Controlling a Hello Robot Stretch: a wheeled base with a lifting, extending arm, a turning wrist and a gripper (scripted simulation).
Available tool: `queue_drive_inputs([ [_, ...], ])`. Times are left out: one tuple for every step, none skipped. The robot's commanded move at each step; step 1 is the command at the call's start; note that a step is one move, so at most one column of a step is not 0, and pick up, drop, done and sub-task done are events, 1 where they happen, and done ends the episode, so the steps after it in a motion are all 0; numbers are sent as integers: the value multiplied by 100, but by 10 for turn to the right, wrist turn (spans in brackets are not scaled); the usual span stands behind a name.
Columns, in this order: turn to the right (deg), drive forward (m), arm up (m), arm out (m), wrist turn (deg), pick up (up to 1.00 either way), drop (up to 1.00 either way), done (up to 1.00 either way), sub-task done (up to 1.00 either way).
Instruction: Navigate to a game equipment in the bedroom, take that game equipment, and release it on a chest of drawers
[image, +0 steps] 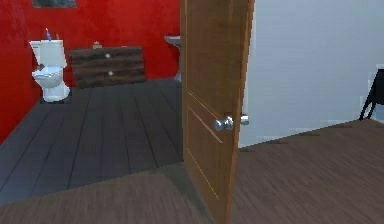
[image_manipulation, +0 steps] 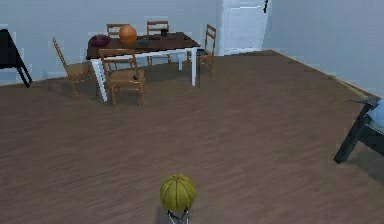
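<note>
A yellow-green ball (image_manipulation: 177, 192) with dark seams sits at the bottom middle of the arm side view. A small grey piece, probably the gripper (image_manipulation: 178, 214), peeks out just below it at the picture's edge. It holds the ball. An orange ball (image_manipulation: 128, 34) rests on the white-legged dining table (image_manipulation: 170, 45) far out. In the forward view, a dark wooden chest of drawers (image: 108, 66) stands against the red wall of a bathroom.
An open brown door (image: 215, 90) with a metal knob (image: 228, 123) stands close in the forward view's middle. A white toilet (image: 50, 68) and a sink (image: 175, 42) flank the drawers. Wooden chairs (image_manipulation: 124, 78) ring the table, with a white door (image_manipulation: 243, 25) behind. A dark furniture leg (image_manipulation: 362, 132) is at the right.
</note>
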Motion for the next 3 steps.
queue_drive_inputs([
  [0, 0, 50, 0, 0, 0, 0, 0, 0],
  [0, 0, 40, 0, 0, 0, 0, 0, 0],
  [0, 0, 0, 0, -450, 0, 0, 0, 0],
])
